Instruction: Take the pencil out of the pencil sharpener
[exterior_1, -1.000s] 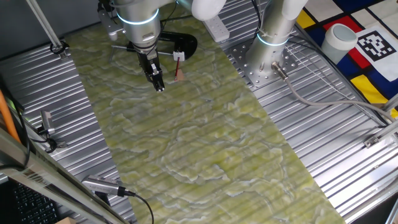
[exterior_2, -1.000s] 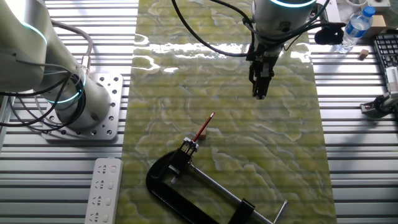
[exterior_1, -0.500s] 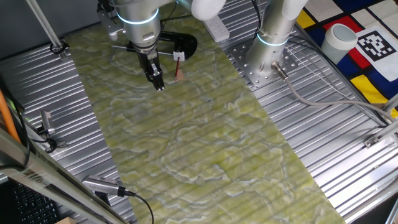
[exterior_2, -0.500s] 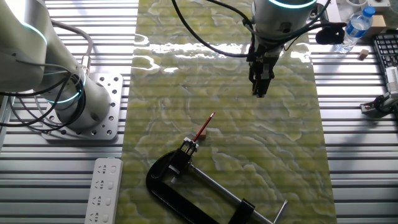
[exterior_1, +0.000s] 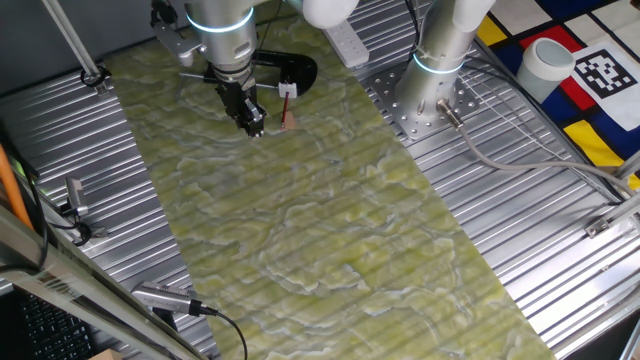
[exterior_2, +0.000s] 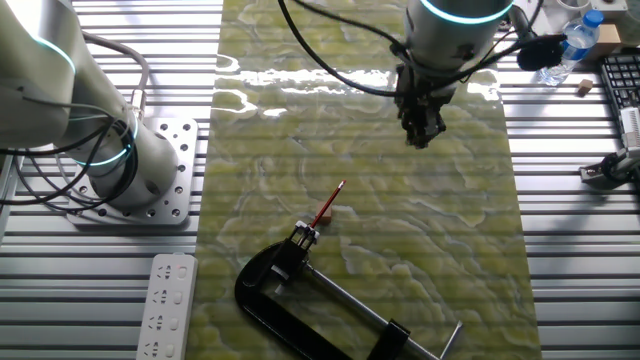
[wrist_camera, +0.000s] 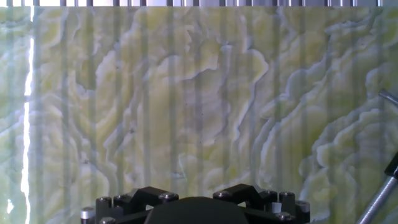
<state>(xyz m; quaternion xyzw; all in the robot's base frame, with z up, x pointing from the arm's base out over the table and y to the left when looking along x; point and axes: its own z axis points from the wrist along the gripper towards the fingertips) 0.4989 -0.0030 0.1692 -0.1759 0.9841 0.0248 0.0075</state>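
No readable writing anywhere. The pencil (exterior_2: 332, 200) slants up out of the pencil sharpener (exterior_2: 323, 217), tip angled away from the clamp (exterior_2: 330, 300). The tool (exterior_2: 422, 135) hangs well apart, fingers nearly together, empty.

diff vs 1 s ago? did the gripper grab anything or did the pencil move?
The gripper has turned slightly over the green mat but otherwise held its place. It grabbed nothing: it hangs clear of the pencil, and its fingers are too small to tell whether they are open. The pencil, the pencil sharpener and the black clamp have not moved.
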